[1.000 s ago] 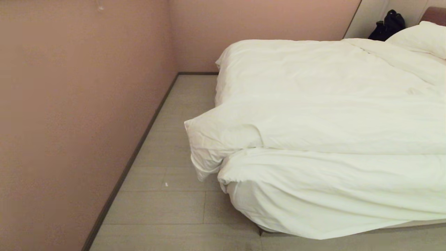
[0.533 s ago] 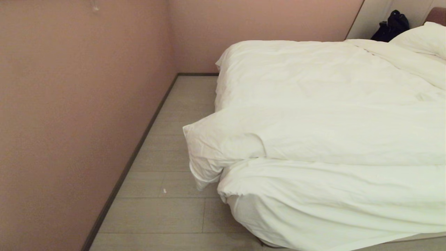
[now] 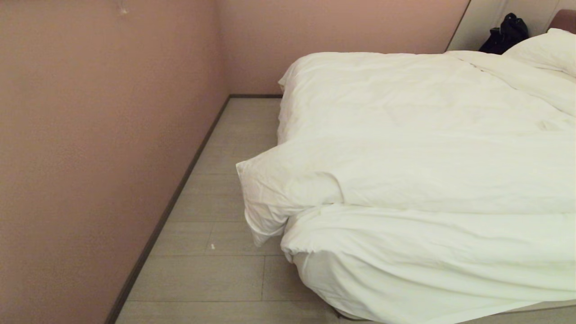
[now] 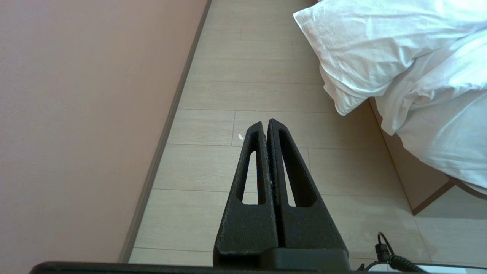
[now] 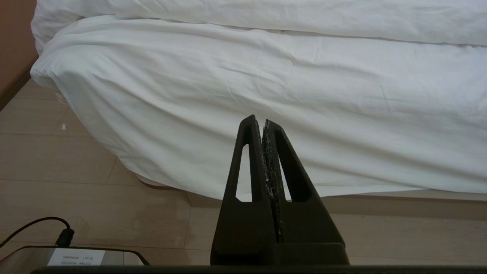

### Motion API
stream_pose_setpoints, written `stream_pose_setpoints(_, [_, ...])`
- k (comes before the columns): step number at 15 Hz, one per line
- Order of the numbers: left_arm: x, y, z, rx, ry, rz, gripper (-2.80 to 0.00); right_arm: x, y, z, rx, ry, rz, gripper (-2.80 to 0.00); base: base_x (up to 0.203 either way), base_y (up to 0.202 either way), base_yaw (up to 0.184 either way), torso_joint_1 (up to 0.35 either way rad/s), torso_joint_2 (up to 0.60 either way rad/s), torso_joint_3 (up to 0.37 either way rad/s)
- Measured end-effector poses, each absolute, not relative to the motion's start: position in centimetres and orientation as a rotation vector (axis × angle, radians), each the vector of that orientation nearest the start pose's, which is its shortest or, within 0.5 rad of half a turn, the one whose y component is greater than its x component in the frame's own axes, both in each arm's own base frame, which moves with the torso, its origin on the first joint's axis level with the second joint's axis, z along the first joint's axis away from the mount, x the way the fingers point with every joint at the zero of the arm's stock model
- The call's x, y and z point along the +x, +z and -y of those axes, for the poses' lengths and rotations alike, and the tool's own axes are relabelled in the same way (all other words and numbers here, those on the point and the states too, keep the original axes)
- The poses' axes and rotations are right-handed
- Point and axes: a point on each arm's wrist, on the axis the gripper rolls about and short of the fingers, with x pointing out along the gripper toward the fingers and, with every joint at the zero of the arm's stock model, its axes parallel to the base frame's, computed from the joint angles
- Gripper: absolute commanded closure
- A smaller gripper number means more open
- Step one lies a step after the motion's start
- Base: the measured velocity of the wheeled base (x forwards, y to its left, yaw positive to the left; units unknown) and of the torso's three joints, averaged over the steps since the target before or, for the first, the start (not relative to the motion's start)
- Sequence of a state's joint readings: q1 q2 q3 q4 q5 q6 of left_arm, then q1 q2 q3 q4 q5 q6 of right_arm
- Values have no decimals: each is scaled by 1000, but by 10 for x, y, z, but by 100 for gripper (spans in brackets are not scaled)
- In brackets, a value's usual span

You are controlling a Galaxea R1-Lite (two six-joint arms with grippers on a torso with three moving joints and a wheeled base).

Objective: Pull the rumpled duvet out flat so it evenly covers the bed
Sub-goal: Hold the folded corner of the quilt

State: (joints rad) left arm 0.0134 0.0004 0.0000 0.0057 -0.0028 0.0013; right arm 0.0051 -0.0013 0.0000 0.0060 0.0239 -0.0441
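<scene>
Head view shows the bed (image 3: 546,307) set close to a pinkish wall (image 3: 90,157) with a strip of pale plank floor (image 3: 216,270) between them, and the duvet (image 3: 427,135) heaped across the mattress instead of lying flat: a thick fold runs crosswise through the middle, and one puffy corner (image 3: 265,189) juts off the side and sags toward the floor, which is likely why the robot faces this corner of the bed. A pillow (image 3: 546,49) lies at the far right by the brownish headboard (image 3: 568,18), with a dark bag (image 3: 504,33) behind it; neither arm appears in this view. Left wrist view looks down along the left pincer (image 4: 265,123), whose two black fingers are pressed together with nothing between them, hanging over bare floor near the wall's skirting and well apart from the drooping duvet corner (image 4: 342,68) and the brown bed base (image 4: 418,182). Right wrist view has the right pincer (image 5: 258,121) likewise clenched and empty, aimed at the white linen (image 5: 266,95) that drapes over the bed's near edge down almost to the floor, near it but not touching; part of the robot's base with a plugged cable (image 5: 57,238) shows below. By my reading the task is at its start: both arms sit parked while the robot is lined up with the bed, and the hanging corner looks like the natural first thing to seize and pull.
</scene>
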Motion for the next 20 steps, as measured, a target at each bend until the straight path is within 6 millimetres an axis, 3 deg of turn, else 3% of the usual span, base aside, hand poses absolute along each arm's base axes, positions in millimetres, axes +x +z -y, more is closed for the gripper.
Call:
stream_pose_setpoints(12, [-23, 74, 0, 29, 9, -12, 0, -23, 75, 0, -44, 30, -4, 0, 0, -5, 0, 0, 0, 0])
stream_pose_setpoints(20, [-23, 74, 0, 29, 9, -12, 0, -23, 75, 0, -44, 29, -4, 0, 0, -183, 2, 2, 3, 2])
